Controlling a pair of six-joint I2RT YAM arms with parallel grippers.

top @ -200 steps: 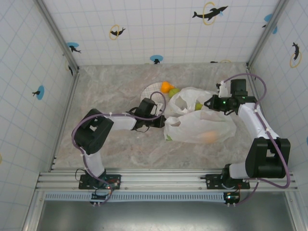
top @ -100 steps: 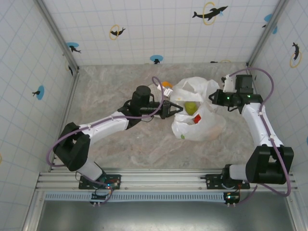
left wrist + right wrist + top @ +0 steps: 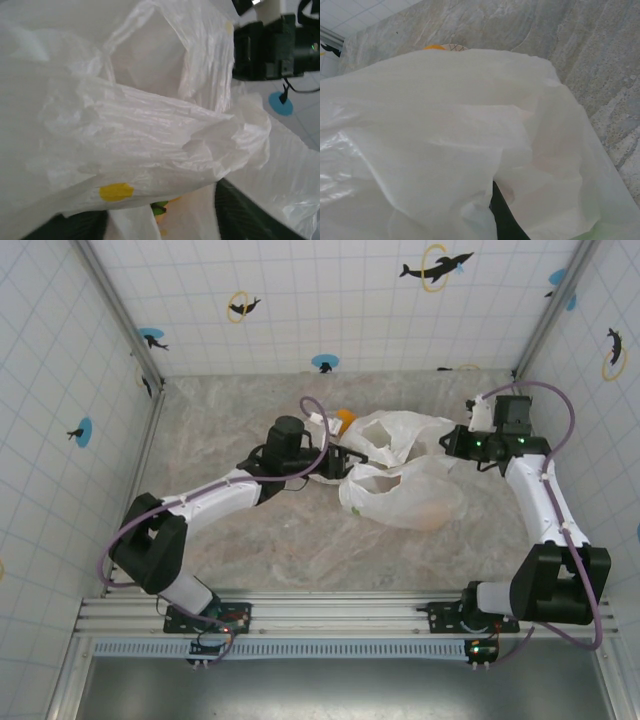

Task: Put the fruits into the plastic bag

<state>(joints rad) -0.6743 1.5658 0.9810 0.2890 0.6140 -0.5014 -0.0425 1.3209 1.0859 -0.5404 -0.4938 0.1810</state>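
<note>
Stretched rightward, the left gripper [image 3: 352, 454] gapes open against the plastic bag [image 3: 410, 495]; the right gripper [image 3: 448, 443], elbow bent, pinches its opposite edge.

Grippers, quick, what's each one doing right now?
Left gripper: open, right at the plastic bag.
Right gripper: shut on the plastic bag.

The plastic bag [image 3: 405, 490] lies on the table [image 3: 250, 540] between the left gripper [image 3: 352, 455] at its left edge and the right gripper [image 3: 450, 440] at its far right corner, with one fruit [image 3: 345, 420] just behind the bag's left side.
</note>
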